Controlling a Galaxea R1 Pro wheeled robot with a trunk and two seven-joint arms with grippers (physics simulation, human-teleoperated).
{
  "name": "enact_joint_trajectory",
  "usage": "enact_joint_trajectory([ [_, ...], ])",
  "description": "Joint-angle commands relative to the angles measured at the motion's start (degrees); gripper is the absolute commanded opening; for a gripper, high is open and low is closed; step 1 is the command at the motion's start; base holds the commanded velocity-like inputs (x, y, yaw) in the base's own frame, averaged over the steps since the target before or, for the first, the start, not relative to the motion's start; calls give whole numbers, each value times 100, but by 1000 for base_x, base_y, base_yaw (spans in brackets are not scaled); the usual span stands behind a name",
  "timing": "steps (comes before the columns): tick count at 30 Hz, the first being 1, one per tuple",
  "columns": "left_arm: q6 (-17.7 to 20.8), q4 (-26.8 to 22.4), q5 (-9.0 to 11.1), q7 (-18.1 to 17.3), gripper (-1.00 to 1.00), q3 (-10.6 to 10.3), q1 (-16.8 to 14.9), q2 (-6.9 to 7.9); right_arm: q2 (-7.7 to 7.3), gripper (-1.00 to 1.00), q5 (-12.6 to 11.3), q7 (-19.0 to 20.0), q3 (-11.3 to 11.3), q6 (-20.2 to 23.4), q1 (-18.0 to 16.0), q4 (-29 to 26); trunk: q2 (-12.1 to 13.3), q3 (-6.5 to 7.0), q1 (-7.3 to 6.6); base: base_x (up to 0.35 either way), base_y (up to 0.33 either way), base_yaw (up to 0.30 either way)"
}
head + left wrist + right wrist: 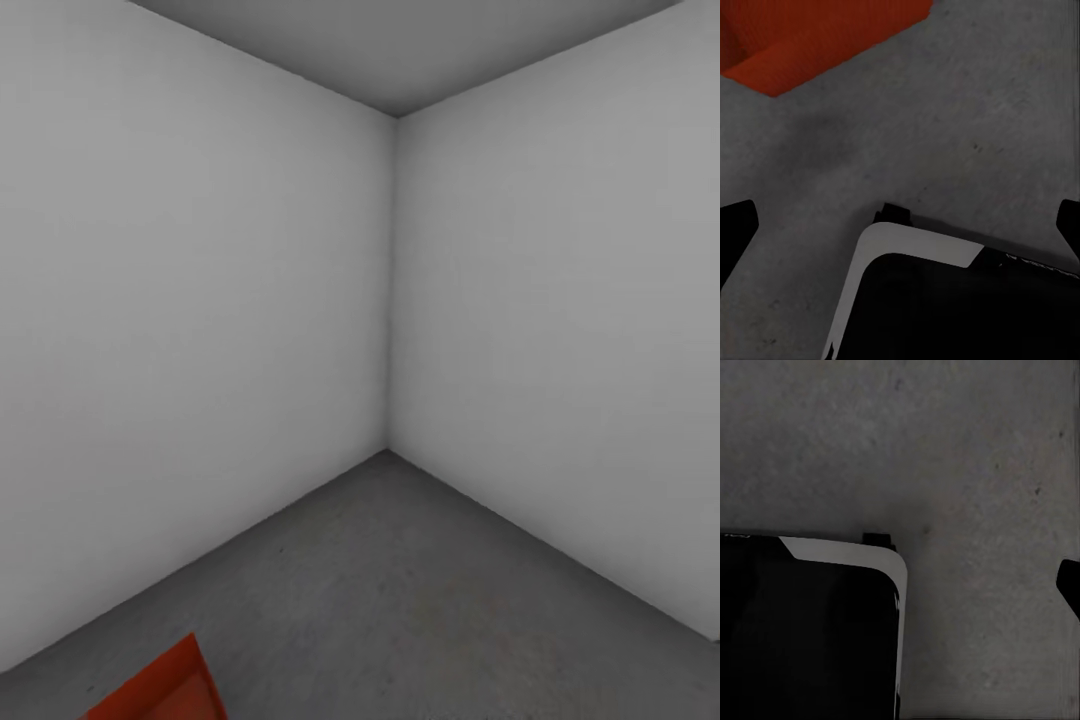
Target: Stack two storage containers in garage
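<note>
One storage container (810, 34) on floor (945, 112), apart from open left claw (900, 225).

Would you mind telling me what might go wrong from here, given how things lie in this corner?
1. The orange-red open-top storage container lies on the dark grey concrete floor close beside the robot's black-and-white base, so driving or turning could knock it.
2. The plain white walls meet close ahead, leaving little room to manoeuvre.
3. The head view catches just a corner of the container, so aiming a stack there may be imprecise.
</note>
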Motion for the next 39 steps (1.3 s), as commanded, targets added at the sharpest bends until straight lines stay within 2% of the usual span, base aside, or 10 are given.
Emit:
enact_joint_trajectory([
  [1,-17,5,6,-16,100,44,-4,-1,4,100,-41,-1,53,-28,-8,18,-7,-9,1,0,0,-300],
  [20,-17,5,26,-19,100,80,-4,-22,-12,100,-24,-1,89,-28,-8,17,-7,-9,1,0,0,-299],
  [24,-17,7,31,-32,100,82,-4,-152,-18,100,-10,-1,95,-27,-8,17,-7,-9,1,0,0,-300],
  [25,-20,13,27,-40,100,63,-4,-289,-21,100,-7,3,97,-27,-8,17,-7,-9,1,0,0,-300],
  [28,-17,44,28,-61,100,49,-4,-385,-22,100,-6,5,97,-28,-8,17,-7,-9,1,0,0,-300],
  [39,-15,64,63,-54,100,47,-4,-358,-22,100,-6,5,98,-28,-9,17,-7,-9,1,0,0,-300],
])
